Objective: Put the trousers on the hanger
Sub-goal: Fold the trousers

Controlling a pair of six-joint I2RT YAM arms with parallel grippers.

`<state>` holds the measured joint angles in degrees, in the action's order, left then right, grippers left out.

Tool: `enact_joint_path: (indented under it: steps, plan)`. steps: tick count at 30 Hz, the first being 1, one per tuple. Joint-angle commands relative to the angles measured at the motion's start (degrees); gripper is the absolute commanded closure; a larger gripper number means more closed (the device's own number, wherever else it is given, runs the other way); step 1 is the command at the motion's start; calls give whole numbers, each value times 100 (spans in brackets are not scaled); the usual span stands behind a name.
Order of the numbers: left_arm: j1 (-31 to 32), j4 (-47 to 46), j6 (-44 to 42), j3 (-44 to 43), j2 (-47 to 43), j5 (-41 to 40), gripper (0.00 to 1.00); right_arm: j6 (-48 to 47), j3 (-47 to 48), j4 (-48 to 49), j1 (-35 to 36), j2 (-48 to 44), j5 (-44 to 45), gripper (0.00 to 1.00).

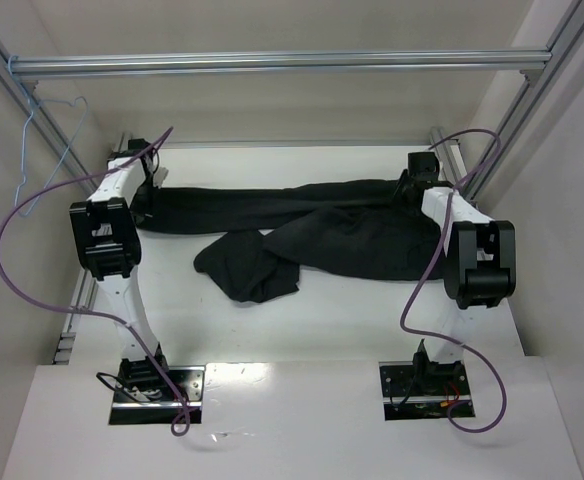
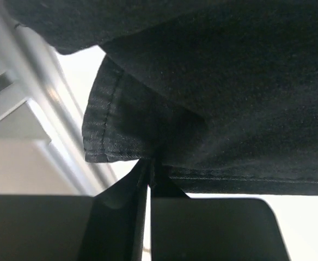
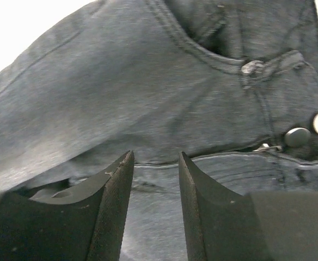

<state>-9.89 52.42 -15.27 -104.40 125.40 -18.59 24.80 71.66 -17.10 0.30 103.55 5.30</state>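
The trousers (image 1: 342,235) lie stretched across the table (image 1: 352,320), leg ends at the left and waist at the right, with 1 arm at each end, presumably so the cloth can be lifted spread out. The left gripper (image 2: 150,173) is clenched on a leg hem. The right gripper (image 3: 154,179) hovers at the waistband beside 2 metal buttons (image 3: 298,136), jaws apart and grasping nothing. The hanger (image 1: 44,150) hangs from the frame bar (image 1: 272,63) at far left, well apart from the cloth.
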Motion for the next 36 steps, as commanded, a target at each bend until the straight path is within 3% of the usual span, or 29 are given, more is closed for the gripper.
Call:
enact_joint_path:
  steps: [1, 2, 3, 4, 7, 8, 12, 16, 18, 23, 32, 35, 36]
  plan:
    - [-66, 92, -354, 95, -314, -663, 91, -71, 24, 339, 14, 87, 164, 55]
    - [-13, 162, -406, 26, -367, -724, 82, -71, 24, 339, 14, 87, 164, 52]
    - [-13, 232, -407, -53, -368, -725, 55, -71, 24, 391, 14, 87, 164, 52]
    - [-13, 407, -407, -150, -368, -725, 41, -124, 24, 392, 14, 87, 112, 50]
    - [-13, 733, -354, -686, -420, -725, 20, -124, 24, 392, 14, 87, 112, 47]
    - [-13, 734, -354, -809, -420, -777, 18, -185, 76, 392, 14, 87, 181, 47]
    - [-13, 744, -293, -1407, -420, -726, 17, -238, 242, 392, 14, 34, 235, 46]
    - [215, 436, -468, -1601, -122, -540, 17, -361, 629, 339, 14, 262, 235, 64]
    - [321, 356, -582, -1601, 133, -636, 17, -414, 919, 226, 14, 464, 235, 69]
    - [427, -144, -767, -1715, 642, -1190, 17, -467, 1166, 225, 14, 632, 182, 69]
    - [427, -197, -1330, -2365, 1504, -1479, 16, -520, 1166, 339, 14, 746, 50, 62]
    - [427, -400, -1382, -2733, 1846, -1822, 22, -572, 1332, 339, 14, 1008, 120, 60]
    - [427, -452, -1382, -3065, 1917, -1876, 28, -633, 1385, 339, 14, 1079, 173, 60]
